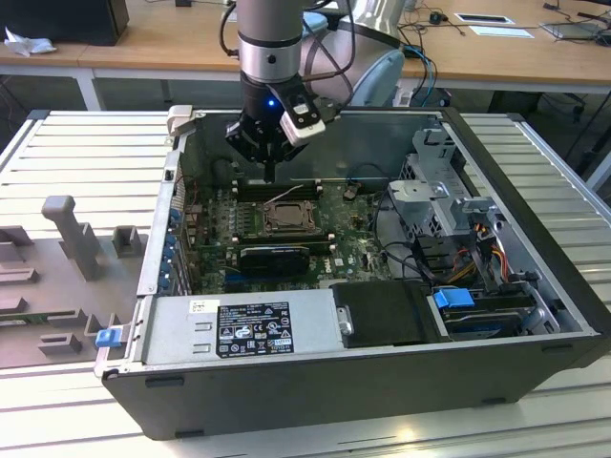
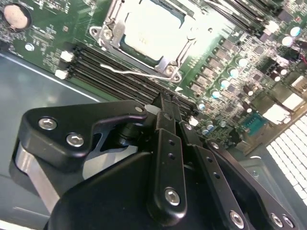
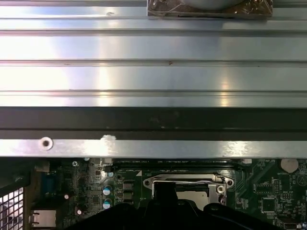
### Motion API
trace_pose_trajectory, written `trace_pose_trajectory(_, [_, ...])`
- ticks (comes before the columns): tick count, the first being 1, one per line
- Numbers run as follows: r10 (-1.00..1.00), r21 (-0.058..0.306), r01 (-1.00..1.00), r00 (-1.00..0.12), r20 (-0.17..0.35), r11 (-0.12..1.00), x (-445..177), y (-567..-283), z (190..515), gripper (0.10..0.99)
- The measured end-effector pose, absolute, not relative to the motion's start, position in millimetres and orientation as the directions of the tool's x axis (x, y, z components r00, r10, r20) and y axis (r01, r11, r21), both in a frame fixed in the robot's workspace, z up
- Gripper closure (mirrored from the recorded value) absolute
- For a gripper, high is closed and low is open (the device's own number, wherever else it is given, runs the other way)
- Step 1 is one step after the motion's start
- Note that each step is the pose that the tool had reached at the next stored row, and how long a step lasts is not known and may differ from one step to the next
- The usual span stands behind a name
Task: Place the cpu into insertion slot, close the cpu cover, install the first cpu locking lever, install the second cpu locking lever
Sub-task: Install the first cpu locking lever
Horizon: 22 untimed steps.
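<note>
Progress check: cpu (image 2: 152, 28) sits flat in the insertion slot (image 1: 286, 218), silvery top up, so placing looks done. The cpu cover (image 2: 165, 61) appears to be down over it, its frame lying round the chip's edges with the tab on the board, so I judge that step done too.

Levers are the open part. One thin wire lever (image 2: 128, 72) lies loose across the memory slots (image 2: 96, 61) beside the socket, apparently not hooked under any catch, so I read it as not yet locked. Whether the other lever is locked I cannot tell.

Gripper (image 1: 272, 174) hangs inside the open computer case (image 1: 382, 382), just above the memory slots on the far side of the socket and near the loose lever, though contact is not clear. In the second wrist view the gripper (image 2: 165, 101) shows jaws that look pressed together at the tips with nothing between them — empty, as far as I can see.

Socket is mid-board on the green motherboard (image 2: 38, 48), toward the exterior view's left of the case. Case rests on a ribbed metal bench (image 1: 86, 153).

Roughly halfway: chip and cover in, both levers left or unconfirmed.
</note>
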State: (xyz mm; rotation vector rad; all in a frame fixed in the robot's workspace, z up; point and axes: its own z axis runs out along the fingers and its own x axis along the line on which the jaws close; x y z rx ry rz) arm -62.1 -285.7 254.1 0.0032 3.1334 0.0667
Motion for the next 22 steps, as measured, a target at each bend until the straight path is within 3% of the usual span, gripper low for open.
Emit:
trace_pose_trajectory(6, [0.001,0.047,0.001,-1.000,-0.008,0.999,-50,-286,253,0.980])
trace_pose_trajectory(8, [0.000,0.073,-0.001,-1.000,-0.008,0.997,-50,-286,252,0.980])
trace_pose_trajectory(22, [-0.042,0.073,-0.043,-0.999,-0.007,0.996,-42,-285,236,0.980])
